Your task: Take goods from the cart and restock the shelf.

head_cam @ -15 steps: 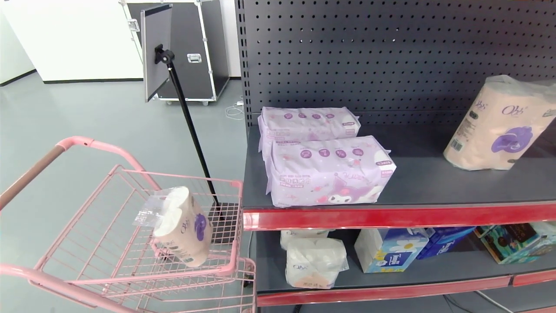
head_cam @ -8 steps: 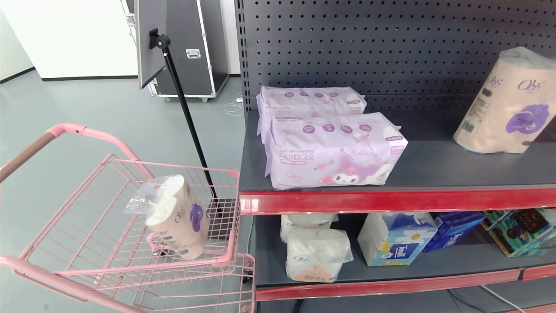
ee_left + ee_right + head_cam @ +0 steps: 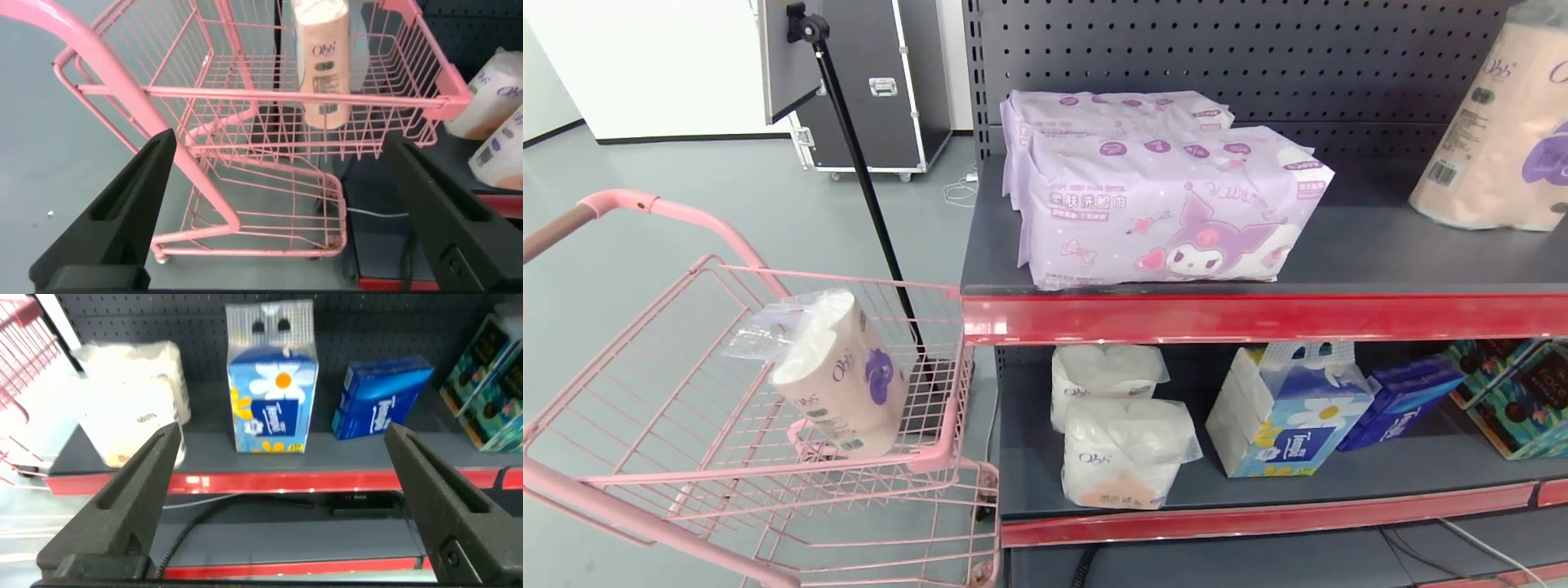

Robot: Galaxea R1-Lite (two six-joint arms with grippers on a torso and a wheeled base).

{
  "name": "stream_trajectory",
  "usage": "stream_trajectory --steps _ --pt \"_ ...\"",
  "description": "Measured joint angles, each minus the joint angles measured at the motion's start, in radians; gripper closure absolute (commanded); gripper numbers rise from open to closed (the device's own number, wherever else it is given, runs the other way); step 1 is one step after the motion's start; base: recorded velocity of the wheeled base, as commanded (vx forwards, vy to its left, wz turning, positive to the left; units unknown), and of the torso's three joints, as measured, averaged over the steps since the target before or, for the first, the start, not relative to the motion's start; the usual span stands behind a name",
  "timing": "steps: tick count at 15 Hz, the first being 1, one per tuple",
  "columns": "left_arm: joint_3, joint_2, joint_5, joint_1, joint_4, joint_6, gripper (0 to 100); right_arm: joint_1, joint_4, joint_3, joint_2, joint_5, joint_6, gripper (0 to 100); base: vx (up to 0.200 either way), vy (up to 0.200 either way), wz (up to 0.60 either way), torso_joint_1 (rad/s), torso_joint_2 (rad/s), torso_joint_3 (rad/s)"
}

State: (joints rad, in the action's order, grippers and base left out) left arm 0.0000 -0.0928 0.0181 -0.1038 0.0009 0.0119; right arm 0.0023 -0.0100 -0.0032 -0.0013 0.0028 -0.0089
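Over at the left, the left claw (image 3: 282, 139) hangs low beside the pink wire cart (image 3: 645, 204). Its two black fingers are spread wide with nothing between them, and it is apart from the cart's frame. Inside the basket, a beige pack of toilet rolls (image 3: 837, 376) stands tilted at the end closest to the shelf, with its clear plastic top crumpled toward the handle side. It carries a purple mark, a line of script lettering and a small white label whose print is too fine to read. Behind the cart, a black stand (image 3: 858, 163) holds a grey panel, and a black flight case (image 3: 890, 82) stands farther back.

To the right, the shelf unit (image 3: 1258, 317) has a red front edge and a perforated back. On its upper shelf lie two lilac packs (image 3: 1168, 216), one behind the other and touching. The front one is printed with a cartoon figure, hearts and a bow, with purple ovals along its top. Well apart, at the far right, stands a larger beige roll pack (image 3: 1494, 139) with the same purple mark and a barcode label.

On the lower shelf sit two white roll packs (image 3: 1123, 457), then a blue tissue pack (image 3: 1282, 416) with a white-and-yellow flower, a dark blue pack (image 3: 1401, 396) and dark green boxes (image 3: 1511, 400). The right claw (image 3: 282, 429) is level with this lower shelf and faces the flower pack. Its fingers are spread wide around nothing, clear of the goods.
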Motion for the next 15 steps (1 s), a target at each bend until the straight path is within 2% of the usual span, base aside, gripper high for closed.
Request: stream_trajectory --steps 3,5,6,9,12,15 --pt "0.0 -0.001 -0.007 0.007 -0.001 -0.005 0 0.0 0.001 0.0 0.0 0.0 0.0 0 0.0 0.0 0.0 -0.025 0.11 0.082" --pt "-0.013 0.003 -0.038 0.066 -0.003 -0.016 0 0.001 0.001 0.0 0.0 0.0 0.0 0 0.0 0.0 0.0 0.0 0.0 0.0" --pt "-0.055 -0.01 -0.045 0.09 -0.004 0.004 0 0.0 0.001 0.0 0.0 0.0 -0.001 0 0.0 0.0 0.0 0.0 0.0 0.0" --pt "-0.271 -0.193 -0.04 0.122 -0.004 0.101 0 0.001 0.001 0.0 0.0 0.001 -0.002 0 0.0 0.0 0.0 0.0 0.0 0.0" --pt "-0.405 -0.521 -0.029 0.182 -0.01 0.14 0 0.0 0.001 0.0 0.0 0.001 -0.001 0 0.0 0.0 0.0 0.0 0.0 0.0" --pt "-0.445 -0.806 -0.013 0.265 -0.097 0.156 0 0.001 0.001 0.0 0.0 0.001 -0.001 0 0.0 0.0 0.0 0.0 0.0 0.0"
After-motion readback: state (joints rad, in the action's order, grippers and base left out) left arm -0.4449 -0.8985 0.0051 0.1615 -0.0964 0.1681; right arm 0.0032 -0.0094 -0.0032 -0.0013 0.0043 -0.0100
